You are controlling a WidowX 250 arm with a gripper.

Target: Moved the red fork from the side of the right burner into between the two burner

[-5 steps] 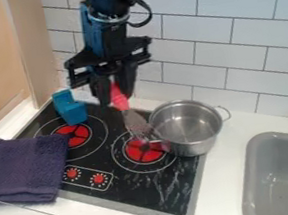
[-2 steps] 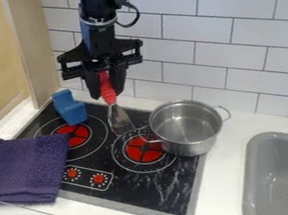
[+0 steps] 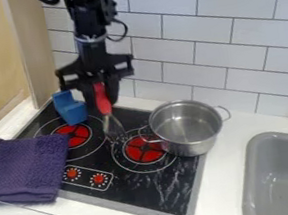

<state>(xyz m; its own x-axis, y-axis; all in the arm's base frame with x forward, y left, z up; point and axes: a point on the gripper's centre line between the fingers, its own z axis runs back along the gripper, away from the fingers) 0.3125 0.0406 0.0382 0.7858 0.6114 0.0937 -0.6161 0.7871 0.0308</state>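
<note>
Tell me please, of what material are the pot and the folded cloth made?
The pot looks like bare metal, probably stainless steel: grey, with soft shiny reflections on its wall. The cloth seems a thick, matte woven textile, perhaps cotton terry, from its bumpy surface and soft folded edges.

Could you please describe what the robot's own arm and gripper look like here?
The black robot arm is slim and jointed, with a thin silvery ring around it above the gripper. Thin black cables loop out from its sides. The black two-finger gripper has a wide, angular bracket, with two dark fingers below.
</note>
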